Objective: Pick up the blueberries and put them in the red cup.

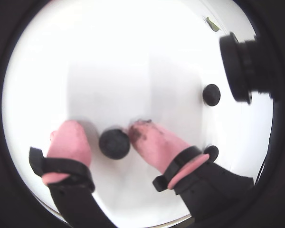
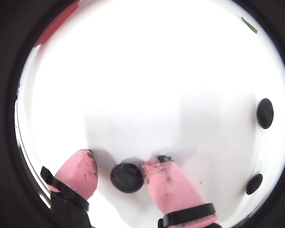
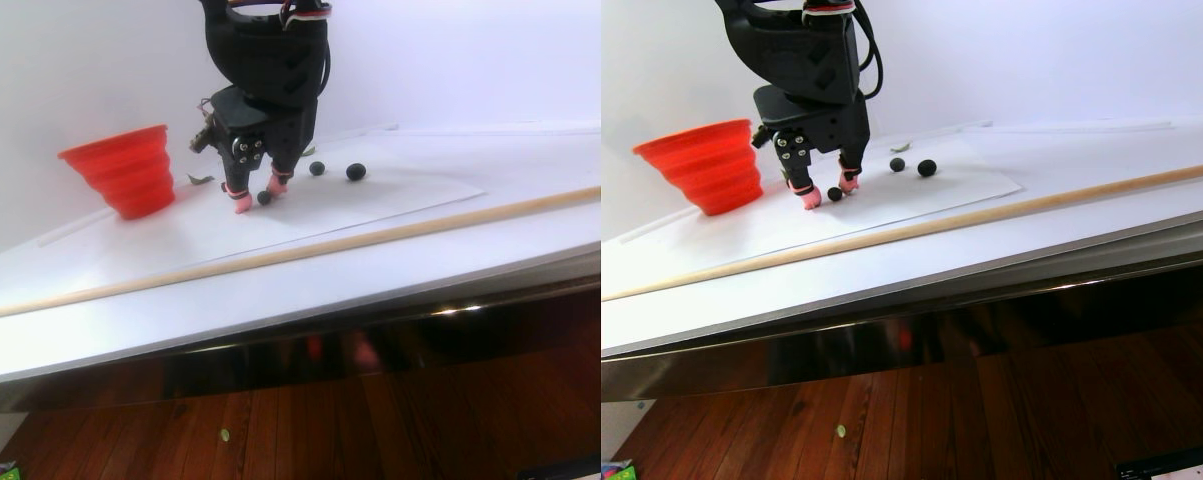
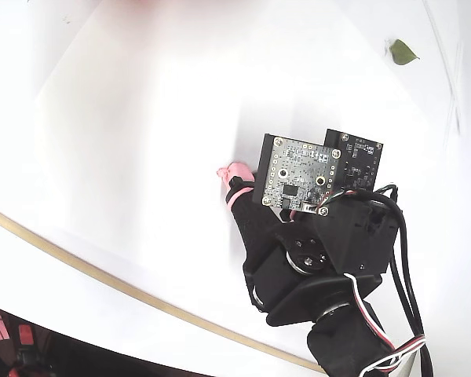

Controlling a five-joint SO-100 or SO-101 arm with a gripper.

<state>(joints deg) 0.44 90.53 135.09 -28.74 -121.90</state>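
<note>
Three blueberries (image 1: 114, 143) lie on the table, outside the red cup (image 3: 123, 170).

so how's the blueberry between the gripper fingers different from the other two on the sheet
The dark matte blueberry between the pink fingers sits bracketed by the open gripper; the round dark blueberry near the right edge lies in the open with nothing around it. The bracketed one looks largest in both wrist views, being nearest the camera; the third dark blueberry looks smaller. All three rest on the white paper sheet and share colour and roundness.
</note>
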